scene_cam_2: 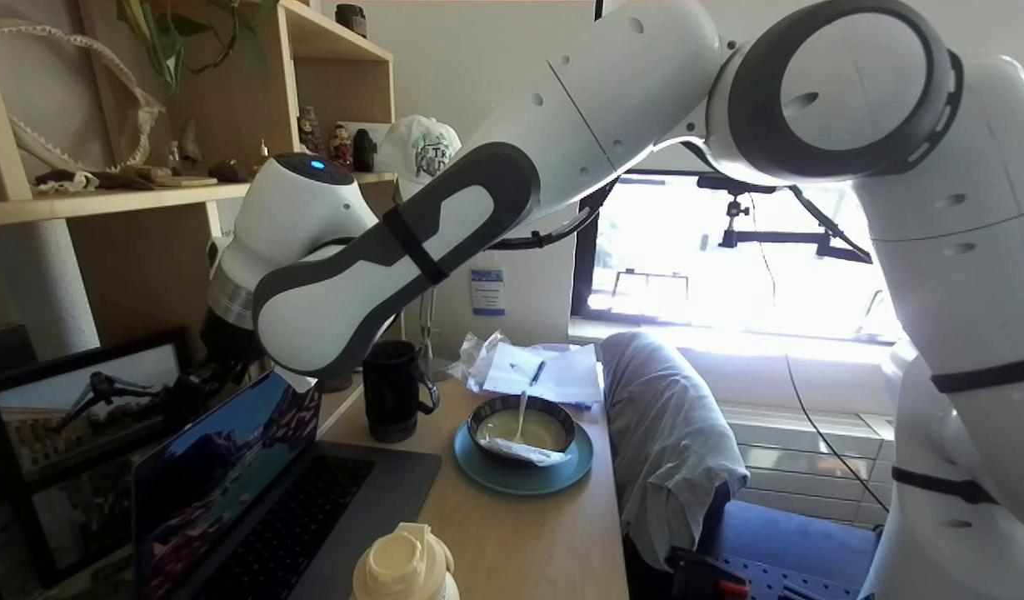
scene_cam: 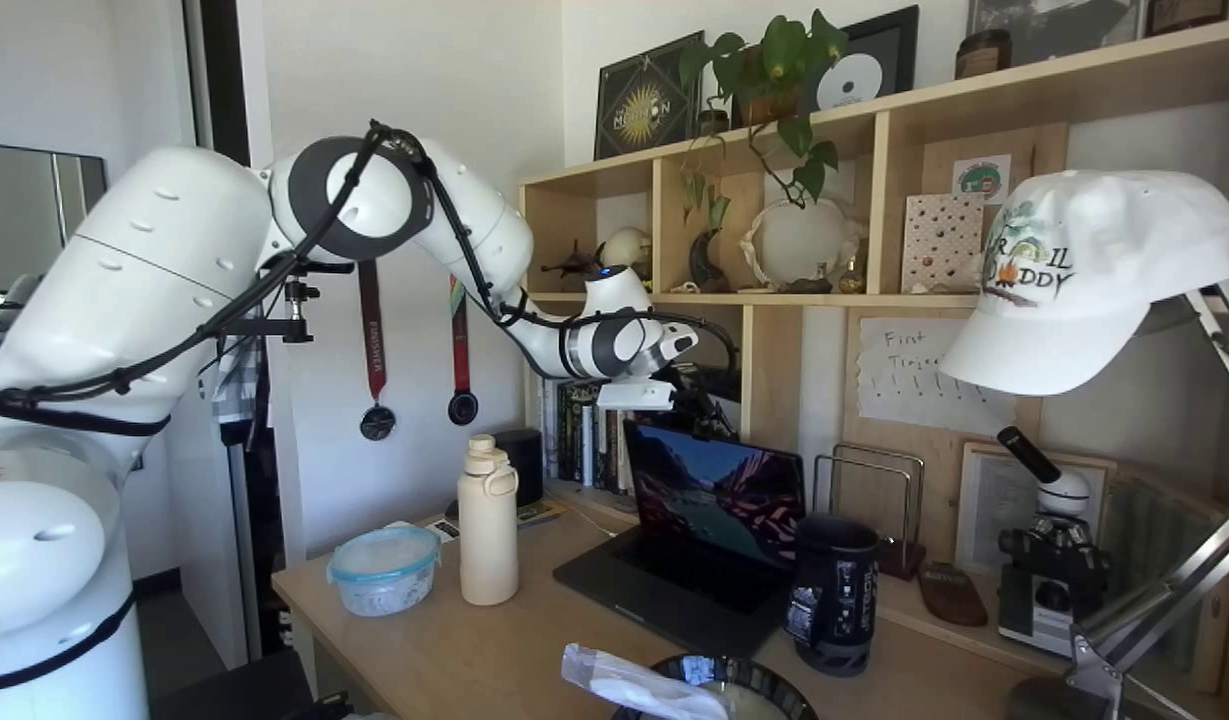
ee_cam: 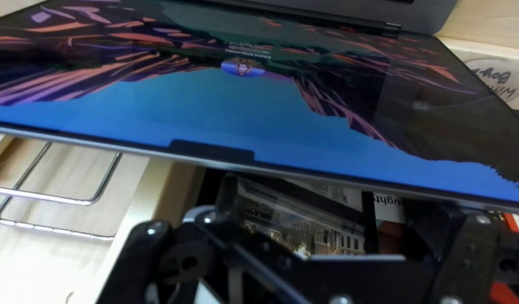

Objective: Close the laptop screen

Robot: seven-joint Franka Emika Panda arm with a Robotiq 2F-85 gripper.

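The laptop screen [scene_cam: 719, 490] is a thin dark rectangular panel with a narrow black border, standing open on the wooden desk [scene_cam: 454, 645]. It rises from the rear of the dark keyboard base [scene_cam_2: 399, 479] and tilts back past upright. The panel is lit, showing blue sky between dark canyon walls streaked red, pink and purple. A small black notch [ee_cam: 213, 151] interrupts the border at the top edge; low on the panel sits a round icon [ee_cam: 242, 67] with tiny lettering. The screen stands near the desk's back edge, roughly along it, well apart from the front edge.
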